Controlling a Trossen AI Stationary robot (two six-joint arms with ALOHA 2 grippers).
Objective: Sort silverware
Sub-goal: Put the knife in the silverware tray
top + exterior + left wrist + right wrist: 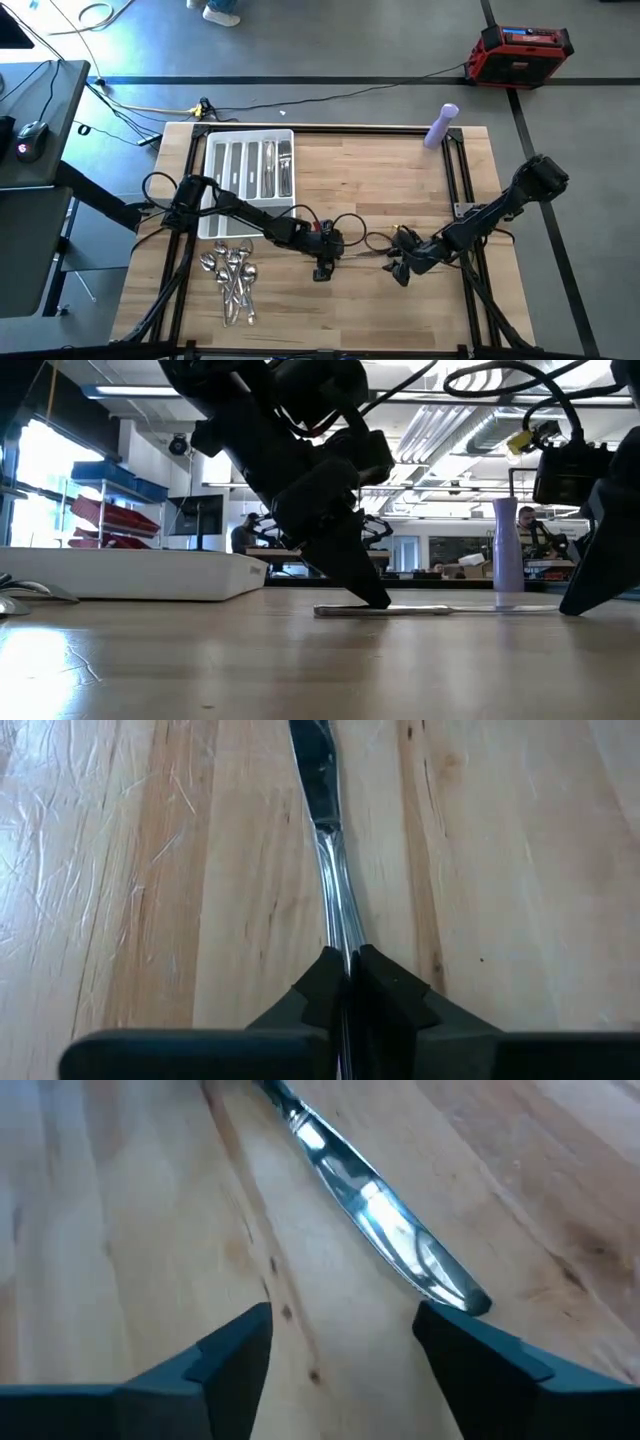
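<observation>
A silver knife (367, 252) lies flat on the wooden table between my two grippers. It also shows in the low view (450, 610). My left gripper (325, 266) is shut on its handle. My right gripper (340, 1345) is open at the knife's blade end, and the rounded blade tip (455, 1290) lies just in front of one finger. More silverware lies in the white tray's (213, 150) compartments. A loose pile of spoons rests on the table near the tray. My left gripper pinches the knife's handle (342, 935) between its two fingers, a short way in from the handle's free end (322, 611). The fingers slant down from the table's left and lie along the knife. The knife rests flat on the table. My right gripper: I cannot tell whether its finger (470, 1350) touches the blade tip.
A purple bottle (440, 125) stands at the table's far right. The white tray sits at the far left, and its wall shows in the low view (140, 575). Bare wood lies near the front edge. People show in the room behind.
</observation>
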